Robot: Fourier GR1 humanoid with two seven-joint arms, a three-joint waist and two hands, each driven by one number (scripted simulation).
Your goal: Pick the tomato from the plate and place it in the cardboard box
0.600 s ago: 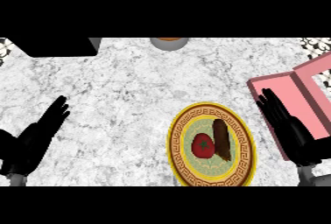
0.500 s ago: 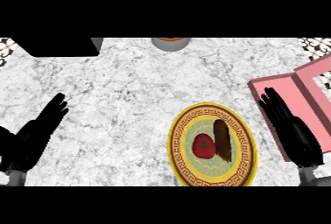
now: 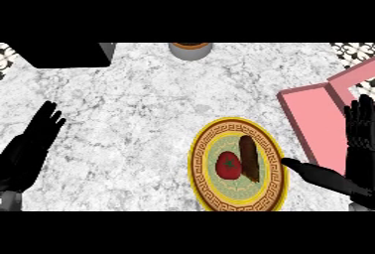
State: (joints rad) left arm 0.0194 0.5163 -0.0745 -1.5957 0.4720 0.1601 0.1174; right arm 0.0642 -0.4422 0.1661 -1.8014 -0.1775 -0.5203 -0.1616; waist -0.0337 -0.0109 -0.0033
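Tomato (image 3: 228, 165) position: on the yellow-rimmed patterned plate (image 3: 209, 193), left of centre, touching or just beside a dark brown elongated item (image 3: 250, 158) that lies to its right on the same plate. The plate sits on the marble counter (image 3: 147, 114), near the near edge and right of centre.

Pink box (image 3: 315, 124): open, at the right edge of the counter, just right of the plate.

Right hand (image 3: 351, 163): released, fingers straight and pointing to the far side, over the box's near right part; its thumb (image 3: 311, 171) extends left to the plate's right rim. It grasps nothing.

Left hand (image 3: 29, 149): released, fingers straight, resting at the near left, well apart from the plate.

A round grey container (image 3: 190, 49) stands at the far edge; a black object (image 3: 66, 54) occupies the far left.
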